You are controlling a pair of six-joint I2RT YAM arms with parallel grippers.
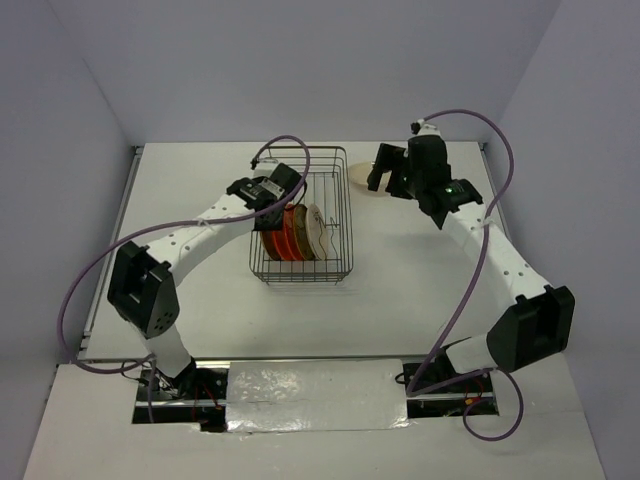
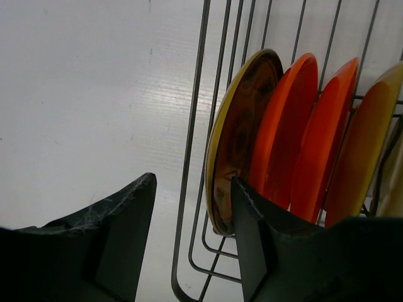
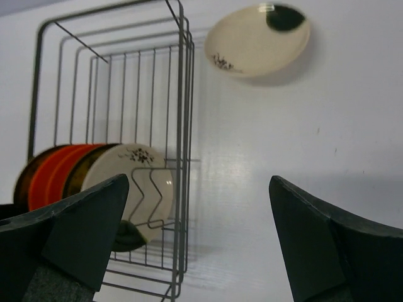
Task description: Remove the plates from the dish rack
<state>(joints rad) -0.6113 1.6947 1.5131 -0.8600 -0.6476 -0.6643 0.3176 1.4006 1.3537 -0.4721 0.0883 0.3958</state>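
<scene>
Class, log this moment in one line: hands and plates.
left hand: open, at dish rack by brown plate | right hand: open, empty | blotched cream plate: flat on table | orange plates: upright in rack

White table w/ crinkled foil strip at near edge, plain grey-lilac walls on 3 sides, soft even light

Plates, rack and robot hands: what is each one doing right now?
dish rack: upright on table, partly full.
dark brown plate: on edge in rack.
orange plates: on edge in rack.
racked cream plate: on edge in rack.
blotched cream plate: flat on table, outside rack.
left gripper: open, by dark brown plate.
right gripper: open, empty.
</scene>
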